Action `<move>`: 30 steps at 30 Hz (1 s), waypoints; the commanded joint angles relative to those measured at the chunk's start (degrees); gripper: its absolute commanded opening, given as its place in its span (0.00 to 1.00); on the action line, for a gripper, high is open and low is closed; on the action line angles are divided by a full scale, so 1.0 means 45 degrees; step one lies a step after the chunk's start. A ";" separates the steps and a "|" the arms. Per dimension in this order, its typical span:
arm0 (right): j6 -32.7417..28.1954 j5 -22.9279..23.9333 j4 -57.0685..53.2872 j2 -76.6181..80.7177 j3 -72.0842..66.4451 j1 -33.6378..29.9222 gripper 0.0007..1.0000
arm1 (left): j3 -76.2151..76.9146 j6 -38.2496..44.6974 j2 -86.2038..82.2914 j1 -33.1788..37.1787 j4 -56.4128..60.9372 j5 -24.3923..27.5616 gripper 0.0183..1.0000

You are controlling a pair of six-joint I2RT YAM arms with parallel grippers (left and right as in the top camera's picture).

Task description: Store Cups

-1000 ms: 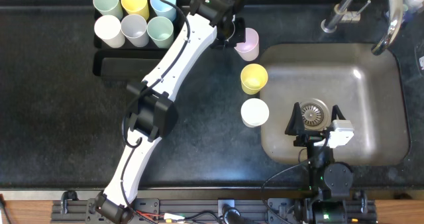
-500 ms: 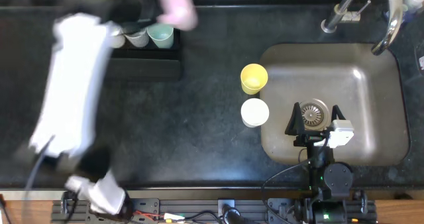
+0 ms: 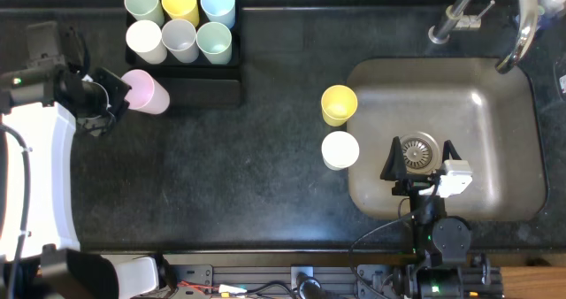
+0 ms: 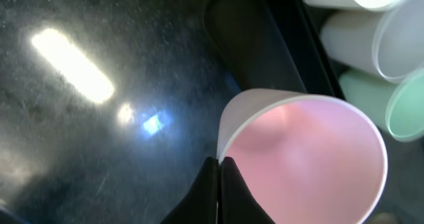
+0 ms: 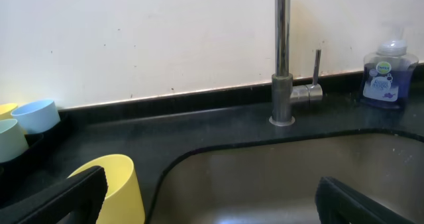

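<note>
Black speckled counter point(image 3: 265, 193), with a cream wall behind it. A steel sink point(image 3: 495, 184) is set into the right end, a faucet point(image 5: 283, 52) stands at its back rim, and a blue soap bottle point(image 5: 386, 75) sits beside the faucet.

A broad stretch of counter lies open between the tray and the sink and along the front edge.

A black tray point(image 3: 203, 93) sits at the counter's back-left corner.

Cups, nine in all:
- Six stand in the tray's rear rows: pale green point(image 3: 143, 3), yellow point(image 3: 179, 4), light blue point(image 3: 217, 5), two whitish point(image 3: 145, 41), and mint point(image 3: 214, 42).
- Two stand loose just off the sink's left rim: a yellow cup point(image 3: 339, 104) and a white cup point(image 3: 340, 149), close together.
- One pink cup point(image 3: 146, 92) is held tilted in the air by the tray's front-left end.

The left gripper point(image 3: 110, 94) is pinched tight on the pink cup's rim wall. The right gripper point(image 3: 420, 162) hangs over the sink near the drain, with its fingers spread wide.
</note>
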 commanded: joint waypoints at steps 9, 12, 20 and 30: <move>0.0063 -0.0049 0.0068 -0.0092 -0.0165 0.0049 1.00 | 0.0918 -0.0306 0.1821 0.0262 0.0889 -0.1059 0.02; 0.0063 -0.0049 0.0068 -0.0092 -0.0165 0.0049 1.00 | 0.1506 -0.0257 0.2361 0.0262 0.0840 -0.1321 0.02; 0.0063 -0.0049 0.0068 -0.0092 -0.0165 0.0049 1.00 | 0.3026 -0.0175 0.3463 0.0253 0.0325 -0.1579 0.02; 0.0063 -0.0049 0.0068 -0.0092 -0.0165 0.0049 1.00 | 0.3026 -0.0180 0.3944 0.0155 0.0403 -0.1943 0.02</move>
